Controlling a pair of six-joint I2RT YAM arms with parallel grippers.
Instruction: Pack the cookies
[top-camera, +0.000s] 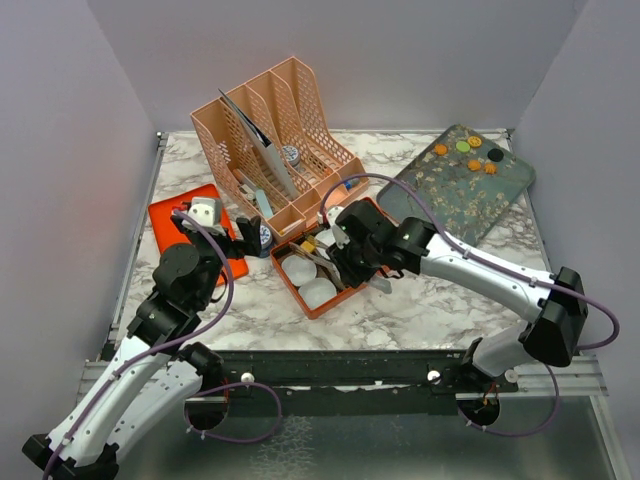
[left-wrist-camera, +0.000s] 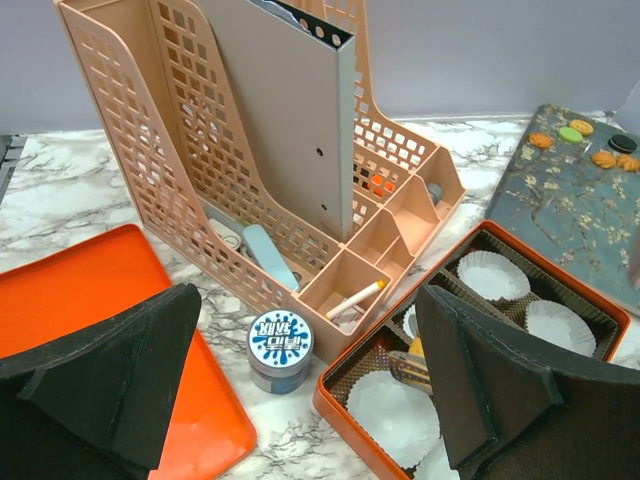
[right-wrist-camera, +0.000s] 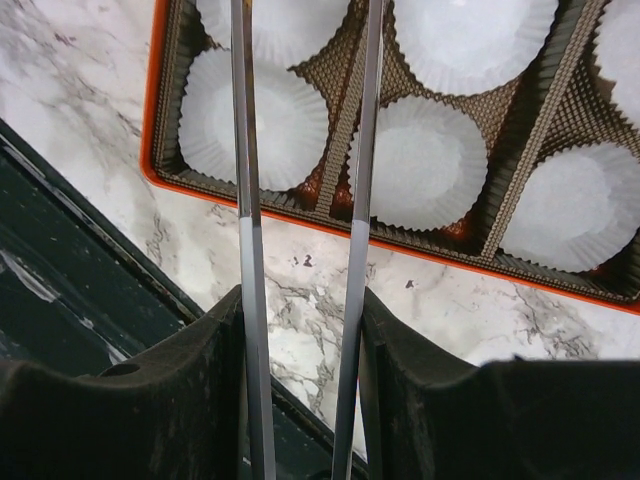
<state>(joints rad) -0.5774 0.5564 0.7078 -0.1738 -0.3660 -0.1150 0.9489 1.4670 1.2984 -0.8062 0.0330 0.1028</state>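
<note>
The cookies (top-camera: 463, 147) lay in a small cluster at the far right corner, on the dark floral tray (top-camera: 450, 195), well apart from the orange box (top-camera: 292, 288) they were meant to fill. The right gripper (right-wrist-camera: 300, 310) clamped the tweezers (right-wrist-camera: 247, 200) and held them over the box's near rim. Their two blades stood spread and parallel, with a yellow piece seen between them near their tips (the tips ran off the top of the wrist view, so whether they pinched anything there I could not tell). The left gripper (left-wrist-camera: 310, 330) hung wide open just near the blue-and-white tin (left-wrist-camera: 279, 345), holding nothing.

The main risk, as I judged it, was the long reach across to the tray. Tiny flat pieces could skid or flip under thin blades, and a low pass could snag the paper cups (right-wrist-camera: 420, 160).

Only the top view showed both arms and the cookies together. The right wrist view alone showed the blades' spacing, and the left wrist view showed the tin's label.
</note>
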